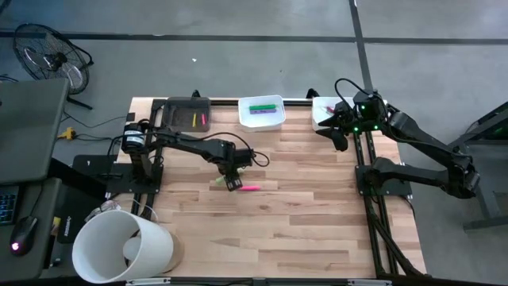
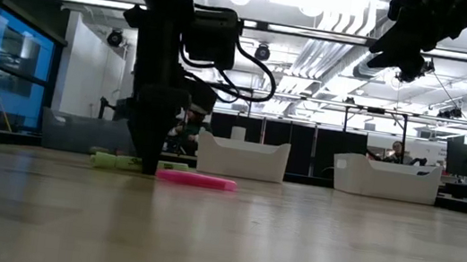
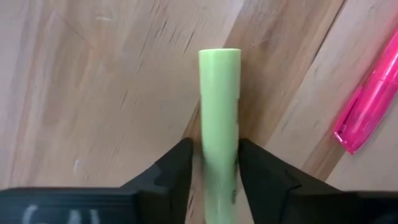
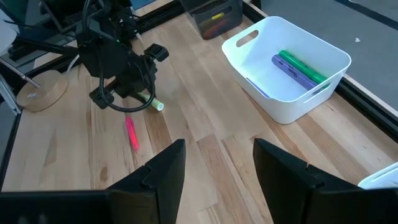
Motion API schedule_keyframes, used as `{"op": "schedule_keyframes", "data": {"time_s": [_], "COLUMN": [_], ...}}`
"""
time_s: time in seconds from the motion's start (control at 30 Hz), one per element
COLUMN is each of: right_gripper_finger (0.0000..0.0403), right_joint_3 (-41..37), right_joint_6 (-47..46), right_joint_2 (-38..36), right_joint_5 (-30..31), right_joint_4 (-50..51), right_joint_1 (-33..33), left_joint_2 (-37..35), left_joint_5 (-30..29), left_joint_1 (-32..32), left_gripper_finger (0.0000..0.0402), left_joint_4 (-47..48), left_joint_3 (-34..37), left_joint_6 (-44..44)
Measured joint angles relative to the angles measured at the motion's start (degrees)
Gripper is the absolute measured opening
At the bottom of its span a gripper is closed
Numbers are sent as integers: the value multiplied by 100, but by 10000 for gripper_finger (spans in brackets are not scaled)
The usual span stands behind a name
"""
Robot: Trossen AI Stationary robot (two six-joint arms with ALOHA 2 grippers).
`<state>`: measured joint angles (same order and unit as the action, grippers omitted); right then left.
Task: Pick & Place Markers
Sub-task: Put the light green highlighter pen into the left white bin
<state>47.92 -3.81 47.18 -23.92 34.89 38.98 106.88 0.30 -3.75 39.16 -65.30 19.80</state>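
Note:
A yellow-green marker point(image 3: 219, 93) lies flat on the wooden table point(image 1: 317, 222), left of the middle. My left gripper point(image 1: 232, 181) stands over it, pointing down, with a finger on each side of it. A pink marker point(image 1: 250, 188) lies on the table just beside it, toward the right edge. A white tray point(image 1: 262, 111) at the far edge holds a green and a purple marker. My right gripper point(image 4: 217, 149) hangs open in the air at the far right, with nothing between its fingers. My left gripper has the yellow-green marker's barrel point(image 3: 219, 146), not yet pinched, between its two fingers point(image 3: 180, 168), some way back from the free end. The fingers come from above, pointing down, and lie across the marker. The marker lies level on the table point(image 2: 125, 163).
A dark tray point(image 1: 188, 113) with markers stands at the far left. Another white tray point(image 1: 321, 111) sits at the far right, under my right arm. A large white cylinder point(image 1: 119, 246) lies at the near left corner. Bare wood fills the middle and near side.

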Motion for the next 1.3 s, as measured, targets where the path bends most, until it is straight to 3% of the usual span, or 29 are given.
{"op": "schedule_keyframes", "data": {"time_s": [0.3,0.87,1.3], "right_gripper_finger": [179,179,179], "right_joint_3": [0,0,0], "right_joint_6": [39,87,87], "right_joint_2": [0,0,0], "right_joint_5": [2,2,0], "right_joint_4": [-1,1,11], "right_joint_1": [0,0,0], "left_joint_2": [6,47,30], "left_joint_5": [0,-229,-822], "left_joint_1": [0,-37,-241], "left_gripper_finger": [73,80,81], "left_joint_4": [-7,626,302], "left_joint_3": [2,-1107,-2093], "left_joint_6": [19,-391,-643]}}
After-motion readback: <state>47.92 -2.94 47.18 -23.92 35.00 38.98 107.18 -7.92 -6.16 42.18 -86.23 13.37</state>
